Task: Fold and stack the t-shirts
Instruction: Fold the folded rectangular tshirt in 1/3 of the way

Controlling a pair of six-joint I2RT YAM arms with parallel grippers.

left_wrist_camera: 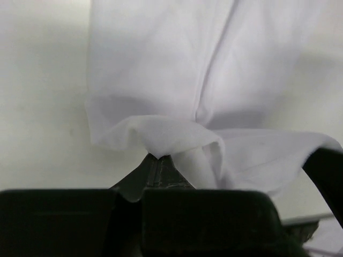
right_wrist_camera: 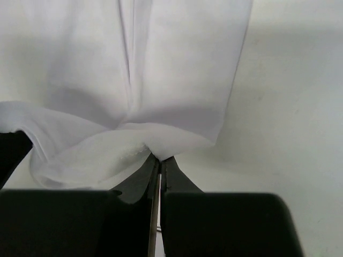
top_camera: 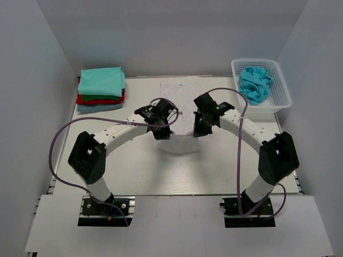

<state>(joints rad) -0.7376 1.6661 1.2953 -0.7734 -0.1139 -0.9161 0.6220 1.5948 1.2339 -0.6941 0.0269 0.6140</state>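
The plain white cloth t-shirt [top_camera: 181, 92] lies with its sides folded in at the middle of the pale flat table [top_camera: 134, 171], its near edge between the two arms; the left gripper [left_wrist_camera: 159, 160] is pinched tight on the left corner of that edge, the cloth bunched at its tips; the right gripper [right_wrist_camera: 158, 160] is clamped the same way on the right corner. At the back left sits a folded stack of teal, red and grey-blue tees [top_camera: 102, 81]; at the back right a crumpled light blue tee [top_camera: 254, 83] lies in a white plastic lattice basket [top_camera: 280, 91].

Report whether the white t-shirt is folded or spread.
Partly folded. The white t-shirt lies as a narrow strip, sides turned in to a centre line, with left fingers and right fingers pinching its raised near edge.
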